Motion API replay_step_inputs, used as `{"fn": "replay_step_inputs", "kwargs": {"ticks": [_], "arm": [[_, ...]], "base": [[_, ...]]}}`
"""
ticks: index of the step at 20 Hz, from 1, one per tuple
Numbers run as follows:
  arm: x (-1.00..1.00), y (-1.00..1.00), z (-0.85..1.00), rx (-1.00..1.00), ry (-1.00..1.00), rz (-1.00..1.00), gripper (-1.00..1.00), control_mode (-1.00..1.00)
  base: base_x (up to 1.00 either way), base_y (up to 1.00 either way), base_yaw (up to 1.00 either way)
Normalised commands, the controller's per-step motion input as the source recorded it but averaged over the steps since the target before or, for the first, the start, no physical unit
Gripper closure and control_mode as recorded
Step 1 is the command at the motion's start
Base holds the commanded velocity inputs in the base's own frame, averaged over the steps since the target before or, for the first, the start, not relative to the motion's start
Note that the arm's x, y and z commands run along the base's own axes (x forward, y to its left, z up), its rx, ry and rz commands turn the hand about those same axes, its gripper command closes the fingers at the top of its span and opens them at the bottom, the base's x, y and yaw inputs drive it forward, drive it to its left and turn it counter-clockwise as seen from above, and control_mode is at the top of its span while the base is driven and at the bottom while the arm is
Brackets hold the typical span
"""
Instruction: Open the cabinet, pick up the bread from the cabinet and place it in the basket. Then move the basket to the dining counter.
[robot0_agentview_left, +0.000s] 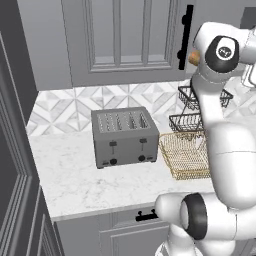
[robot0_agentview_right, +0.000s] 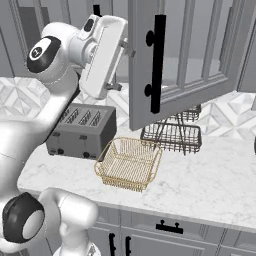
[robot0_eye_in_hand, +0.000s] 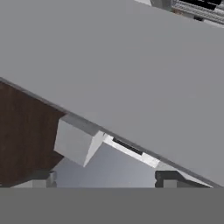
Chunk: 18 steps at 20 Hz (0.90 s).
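From the left base view, the grey four-slot toaster (robot0_agentview_left: 125, 136) sits on the marble worktop (robot0_agentview_left: 75, 175), and just to its right lies the shallow golden wire-mesh basket (robot0_agentview_left: 186, 154), touching nothing but the counter. Above the toaster hangs the grey wall cabinet (robot0_agentview_left: 125, 40) with its long black bar handle (robot0_agentview_left: 185, 37), and a sliver of golden-brown bread (robot0_agentview_left: 193, 58) peeks out beside the arm's wrist. Over to the right base view: the cabinet door (robot0_agentview_right: 185, 55) swings partly open, the basket sits right of the toaster, and the dark two-tier wire rack (robot0_agentview_right: 172, 134) stands behind the basket. In the hand view, the gripper (robot0_eye_in_hand: 107, 177) shows two tips well apart, nothing between them, under a flat grey panel (robot0_eye_in_hand: 131, 70).
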Motion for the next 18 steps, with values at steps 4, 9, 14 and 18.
{"fn": "replay_step_inputs", "kwargs": {"ticks": [4, 9, 14, 18], "arm": [[-0.71, -1.0, 0.0, 0.06, -0.07, -0.22, -1.0, -1.0], [-0.28, -1.0, -0.08, 0.12, -0.04, -0.14, -1.0, -1.0], [-0.37, -0.89, -0.01, 0.09, -0.09, -0.01, -1.0, -1.0], [-0.81, 0.49, -0.01, -0.08, -0.22, 0.0, -1.0, -1.0]], "base": [[0.0, 0.0, 0.0], [0.0, 0.0, 0.0], [0.0, 0.0, 0.0], [0.0, 0.0, 0.0]]}}
